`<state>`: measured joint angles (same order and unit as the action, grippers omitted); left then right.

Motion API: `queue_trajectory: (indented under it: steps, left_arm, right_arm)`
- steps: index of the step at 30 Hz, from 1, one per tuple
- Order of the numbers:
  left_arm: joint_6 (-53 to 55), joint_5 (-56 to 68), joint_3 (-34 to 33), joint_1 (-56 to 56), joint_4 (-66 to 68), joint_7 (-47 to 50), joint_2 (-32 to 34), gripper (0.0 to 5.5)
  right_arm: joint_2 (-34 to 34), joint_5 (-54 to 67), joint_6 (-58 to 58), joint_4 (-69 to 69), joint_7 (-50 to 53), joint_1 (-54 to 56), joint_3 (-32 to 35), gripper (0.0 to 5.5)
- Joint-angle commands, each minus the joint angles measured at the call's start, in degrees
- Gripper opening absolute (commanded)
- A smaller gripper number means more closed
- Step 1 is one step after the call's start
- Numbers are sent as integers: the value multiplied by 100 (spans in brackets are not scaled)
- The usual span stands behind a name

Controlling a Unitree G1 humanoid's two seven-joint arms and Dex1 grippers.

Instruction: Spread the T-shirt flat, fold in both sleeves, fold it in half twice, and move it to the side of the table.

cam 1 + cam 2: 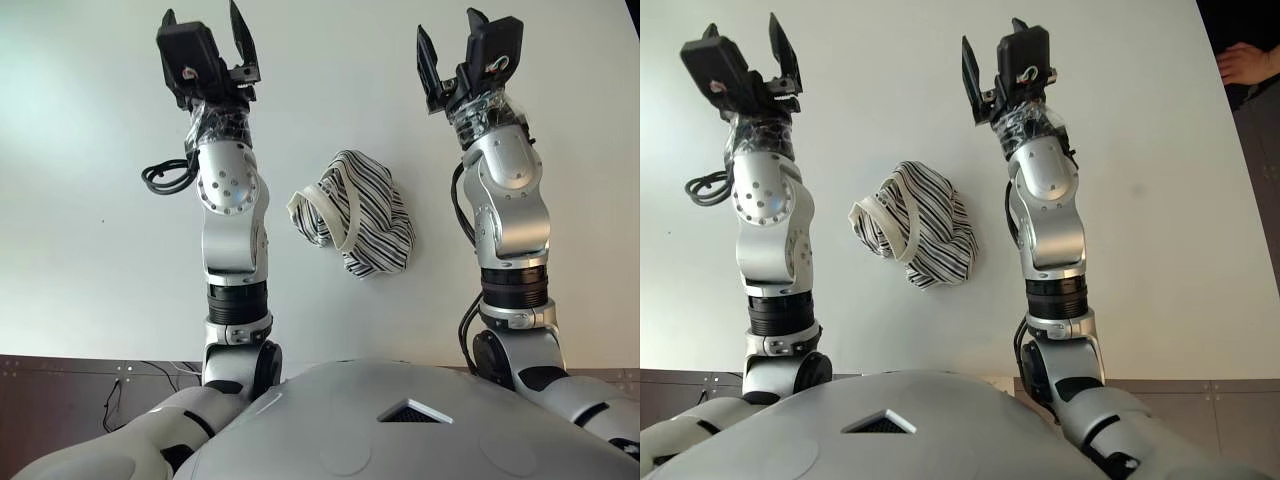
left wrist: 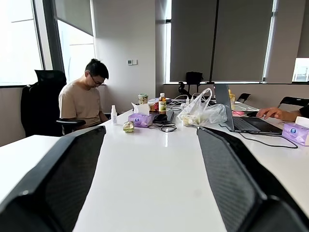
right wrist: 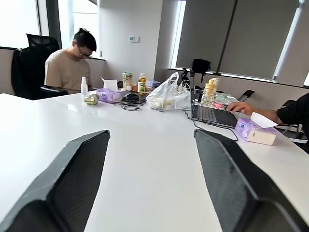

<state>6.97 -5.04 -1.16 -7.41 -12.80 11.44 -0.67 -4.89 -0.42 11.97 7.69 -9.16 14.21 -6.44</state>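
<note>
Left claw (image 1: 203,18) and right claw (image 1: 447,25) gape, arms outstretched flanking crumpled T-shirt (image 1: 365,215).

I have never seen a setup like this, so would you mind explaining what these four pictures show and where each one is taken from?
This is a humanoid robot with two arms, each ending in a two-finger gripper. The two eye views come from a stereo camera on its head, looking down over the arms at a white table. The left gripper and the right gripper are both open, stretched out over the table and holding nothing. Between the arms lies a striped T-shirt, crumpled in a heap and not yet spread out. The two wrist views come from cameras on the wrists. Each looks out between that gripper's two dark fingers across the tabletop, towards a laptop and a plastic bag at the far end.
</note>
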Motion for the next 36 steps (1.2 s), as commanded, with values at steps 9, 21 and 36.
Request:
queue_trajectory:
  steps: [9, 21, 36]
  left_arm:
    - [-574, 563, 618, 2135, -903, -968, -10, 351]
    - [-1110, -26, 386, 1349, 397, -645, 101, 351]
    - [-291, 118, 386, 879, 489, -673, -110, 351]
  right_arm:
    - [-1491, 915, 657, 1078, -2088, -1259, -78, 321]
    - [-960, 93, -245, 108, -721, -977, 74, 321]
    - [10, -313, -264, -268, 704, -817, 256, 321]
